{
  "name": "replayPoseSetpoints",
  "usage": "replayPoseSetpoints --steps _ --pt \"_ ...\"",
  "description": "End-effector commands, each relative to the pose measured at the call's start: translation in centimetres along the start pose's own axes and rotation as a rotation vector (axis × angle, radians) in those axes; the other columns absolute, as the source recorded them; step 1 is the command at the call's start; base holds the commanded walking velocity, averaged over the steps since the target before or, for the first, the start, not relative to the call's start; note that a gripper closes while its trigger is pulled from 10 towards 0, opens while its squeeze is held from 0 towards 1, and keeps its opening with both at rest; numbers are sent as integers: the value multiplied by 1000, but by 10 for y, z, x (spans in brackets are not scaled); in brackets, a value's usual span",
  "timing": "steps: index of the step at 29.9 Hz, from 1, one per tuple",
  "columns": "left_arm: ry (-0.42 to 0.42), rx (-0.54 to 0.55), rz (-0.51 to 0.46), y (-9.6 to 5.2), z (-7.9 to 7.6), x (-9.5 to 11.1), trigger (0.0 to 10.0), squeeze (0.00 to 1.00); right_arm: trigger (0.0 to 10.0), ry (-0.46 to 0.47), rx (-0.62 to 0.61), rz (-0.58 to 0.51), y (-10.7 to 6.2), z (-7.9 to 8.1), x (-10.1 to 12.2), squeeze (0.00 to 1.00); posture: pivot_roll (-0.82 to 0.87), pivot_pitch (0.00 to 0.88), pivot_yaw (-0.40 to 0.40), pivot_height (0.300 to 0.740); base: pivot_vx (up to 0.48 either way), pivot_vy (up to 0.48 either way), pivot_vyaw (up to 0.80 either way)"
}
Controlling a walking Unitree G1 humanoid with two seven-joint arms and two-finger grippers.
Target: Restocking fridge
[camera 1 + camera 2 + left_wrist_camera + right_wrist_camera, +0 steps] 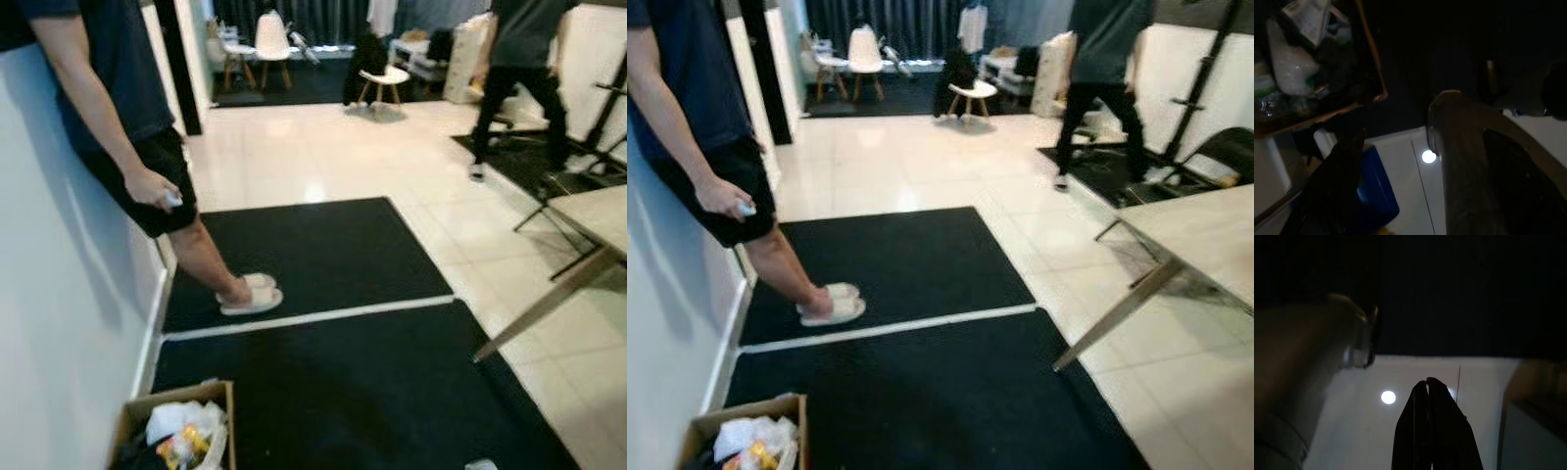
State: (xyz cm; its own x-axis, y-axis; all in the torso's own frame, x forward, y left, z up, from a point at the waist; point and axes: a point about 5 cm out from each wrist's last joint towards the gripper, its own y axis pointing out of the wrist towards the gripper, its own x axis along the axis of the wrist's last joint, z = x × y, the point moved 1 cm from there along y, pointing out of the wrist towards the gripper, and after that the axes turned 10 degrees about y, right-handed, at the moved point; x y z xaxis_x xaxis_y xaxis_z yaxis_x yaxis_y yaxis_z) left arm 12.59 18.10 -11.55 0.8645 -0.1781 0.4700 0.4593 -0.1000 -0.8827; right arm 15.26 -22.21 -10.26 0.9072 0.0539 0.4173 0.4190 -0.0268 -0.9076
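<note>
Task barely begun: cardboard box (132, 416) of groceries (184, 431) still packed on mat. Right gripper (1428, 382) clenched, empty; left gripper's state unclear.

Two black floor mats (323, 323) are lying end to end on the glossy cream tile floor (323, 157), a strip of tile showing between them. A pale wall (59, 323) is running along the left. A light wooden table (1205, 230) is standing at the right. White chairs (272, 44) are sitting before dark curtains (892, 24) at the far end.
</note>
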Motion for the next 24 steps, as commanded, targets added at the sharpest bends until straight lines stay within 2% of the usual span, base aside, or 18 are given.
replayPoseSetpoints --steps 1,8,24 --pt "2 -11 19 0 -4 -5 10000 0 10000 -7 -5 -8 0 -1 4 0 -95 0 -3 740 315 0 0" --pt "3 -14 18 0 -4 -5 10000 0 10000 -5 0 -5 0 0 3 0 -93 0 -2 740 316 0 0" --pt "6 -20 18 0 -6 -5 10000 0 10000 -9 -1 9 0 0 2 0 -95 0 -7 740 309 0 -765"
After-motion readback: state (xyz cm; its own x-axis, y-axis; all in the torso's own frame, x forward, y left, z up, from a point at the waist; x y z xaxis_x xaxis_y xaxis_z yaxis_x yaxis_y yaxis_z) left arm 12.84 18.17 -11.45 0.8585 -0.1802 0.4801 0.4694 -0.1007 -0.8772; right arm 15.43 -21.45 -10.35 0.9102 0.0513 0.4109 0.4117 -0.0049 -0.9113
